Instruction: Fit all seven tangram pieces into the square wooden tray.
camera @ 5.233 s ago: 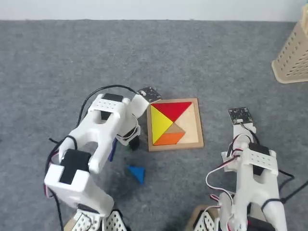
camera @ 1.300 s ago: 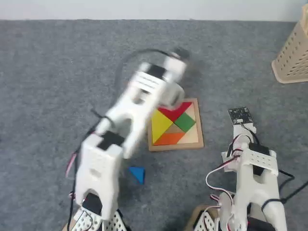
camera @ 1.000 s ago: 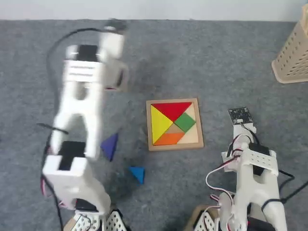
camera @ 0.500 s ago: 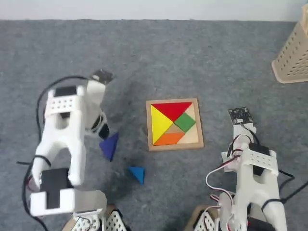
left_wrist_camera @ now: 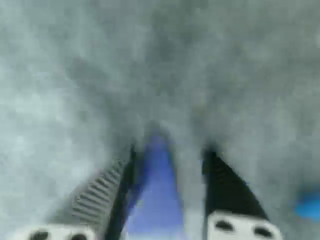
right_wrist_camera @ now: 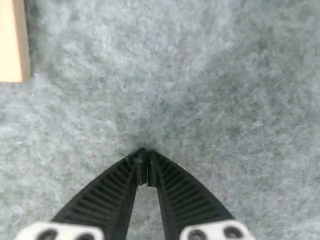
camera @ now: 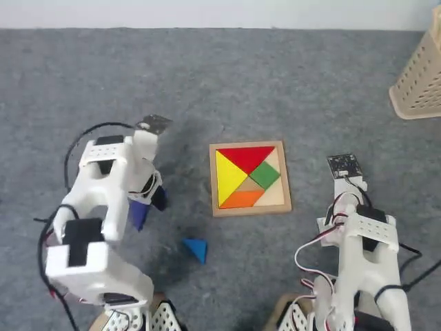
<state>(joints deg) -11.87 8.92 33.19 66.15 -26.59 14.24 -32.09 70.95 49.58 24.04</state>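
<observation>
Since the left hand (left_wrist_camera: pixel 170 152) sits low over the grey desk (camera: pixel 83 83) with its fingers spread to either side of the dark blue triangle (left_wrist_camera: pixel 157 200), the step in hand looks like closing on that piece. One finger seems to touch an edge and the other stands just clear. The grip will go best if both fingers meet flat edges and not a corner, which would let the thin piece twist or squirt out. It should be lifted level, since it must later drop flat into a tight gap.

A small blue triangle (camera: pixel 196 249) lies near, off to the hand's side, apart from the fingers and not in their way. Further right is the tray (camera: pixel 277 196), holding red (camera: pixel 244 157), yellow (camera: pixel 227 181), green (camera: pixel 265 175) and orange (camera: pixel 241 198) pieces. Bare wood shows along its far side, toward the right arm. Whether the tan patch in the middle is a piece, I cannot tell.

Beyond the tray, the right hand (right_wrist_camera: pixel 145 155) has its fingers pressed together on nothing, tips just above the desk, with the tray's corner (right_wrist_camera: pixel 12 40) well off to one side. It should not block a delivery. A pale slotted basket (camera: pixel 419 72) stands far from both.
</observation>
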